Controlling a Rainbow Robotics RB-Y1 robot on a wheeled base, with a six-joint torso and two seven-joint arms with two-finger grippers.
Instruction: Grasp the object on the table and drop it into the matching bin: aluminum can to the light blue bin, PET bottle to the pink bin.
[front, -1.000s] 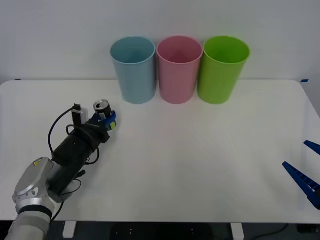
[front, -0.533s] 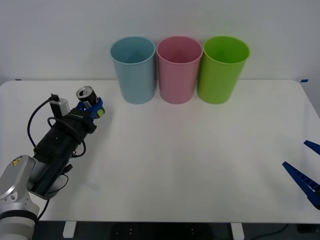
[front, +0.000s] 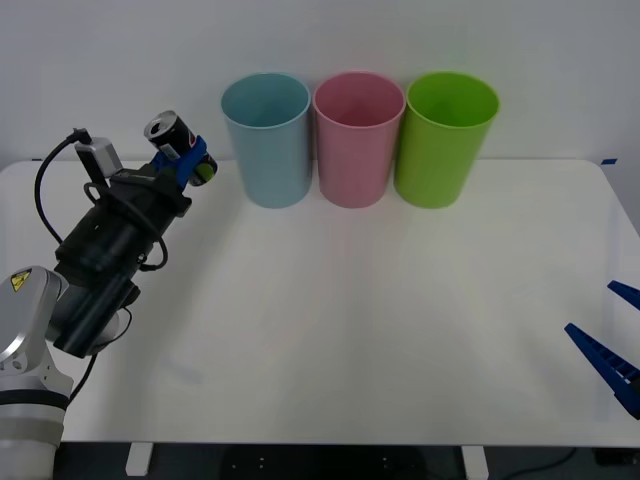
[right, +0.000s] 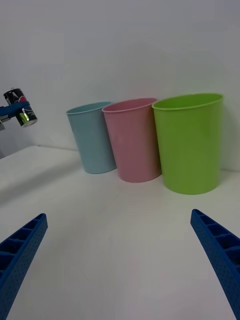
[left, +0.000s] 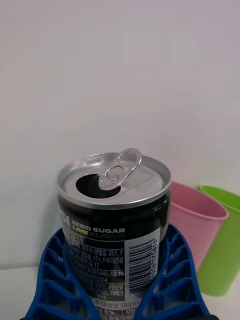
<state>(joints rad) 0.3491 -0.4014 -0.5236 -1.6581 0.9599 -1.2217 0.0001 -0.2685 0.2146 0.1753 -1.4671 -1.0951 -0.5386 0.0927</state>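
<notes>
thin aluminum, opened and likely empty, the aluminum can (front: 177, 140) looked light, slick and easily dented, so our left gripper (front: 188, 158) clasped its lower wall, aloft left of the light blue bin (front: 267, 140); our right gripper (front: 612, 345) waited spread.

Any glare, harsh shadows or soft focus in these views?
Front view: even light, faint shadows beneath the pale blue plastic bin. Left wrist view: the small dark aluminum can in the left gripper is sharp, label legible; the pink plastic bin behind looks softer. Right wrist view: no glare.
</notes>
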